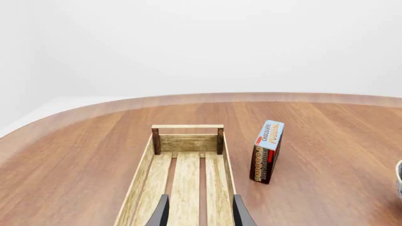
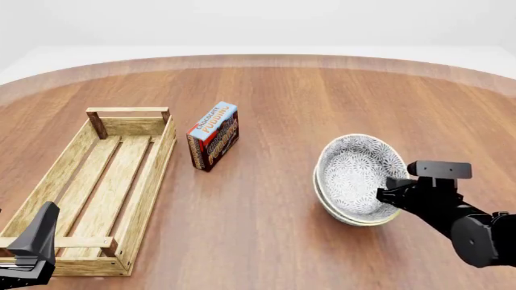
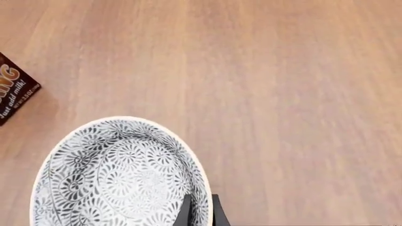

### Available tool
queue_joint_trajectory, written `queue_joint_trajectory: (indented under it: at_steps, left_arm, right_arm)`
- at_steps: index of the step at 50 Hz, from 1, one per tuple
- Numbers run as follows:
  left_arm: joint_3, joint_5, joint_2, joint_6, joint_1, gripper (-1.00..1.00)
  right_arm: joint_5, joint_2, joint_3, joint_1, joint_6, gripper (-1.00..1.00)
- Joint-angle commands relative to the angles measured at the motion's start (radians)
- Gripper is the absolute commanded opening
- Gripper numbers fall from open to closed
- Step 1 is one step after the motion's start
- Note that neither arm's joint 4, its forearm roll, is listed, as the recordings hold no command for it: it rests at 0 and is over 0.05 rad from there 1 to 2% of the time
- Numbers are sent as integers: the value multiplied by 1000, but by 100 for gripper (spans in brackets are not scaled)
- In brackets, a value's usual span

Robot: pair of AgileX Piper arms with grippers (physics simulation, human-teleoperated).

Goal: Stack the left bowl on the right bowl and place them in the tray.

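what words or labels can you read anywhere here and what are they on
"CHOCOLATE PUDDING": on the blue top panel of the pudding box, and again on its dark side face, clearest in the front view.
"...NG" and "just add milk!": on the corner of the same box in the right wrist view; the small print after it is too blurred to read.
No text on the bowls or the wooden tray.

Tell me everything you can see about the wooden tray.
The tray is a long rectangular crate of pale wooden slats, with three floor slats, gaps between them, low sides and a raised bar on darker corner posts at its far end. It lies flat on the table's left side, nothing inside it. The pudding box stands apart to its right. The left hand hovers open over its near end, not touching it.
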Motion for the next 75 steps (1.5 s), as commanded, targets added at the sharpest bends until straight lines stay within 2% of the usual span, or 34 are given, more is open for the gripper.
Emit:
queue_joint_trajectory:
  at_steps: [1, 6, 14, 21, 33, 46, 54, 65, 75]
  left_arm:
    - [0, 0, 0, 0, 0, 100]
    - [0, 0, 0, 0, 0, 100]
    - [0, 0, 0, 0, 0, 100]
    - [0, 0, 0, 0, 0, 100]
    - [0, 0, 0, 0, 0, 100]
    - [0, 0, 0, 0, 0, 100]
    - [0, 0, 0, 0, 0, 100]
    - [0, 0, 0, 0, 0, 100]
    - [0, 0, 0, 0, 0, 100]
  right_arm:
    - [-4, -26, 27, 17, 57, -100]
    - [13, -42, 13, -2, 64, -100]
    - [122, -152, -32, -12, 47, -100]
    - [232, -275, -81, -14, 60, -100]
    - [359, -343, -177, -4, 42, -100]
    - [437, -383, -242, 2, 32, -100]
    - [502, -391, -324, 11, 12, -100]
    - [634, -355, -528, 87, -41, -100]
    - [691, -302, -662, 141, -62, -100]
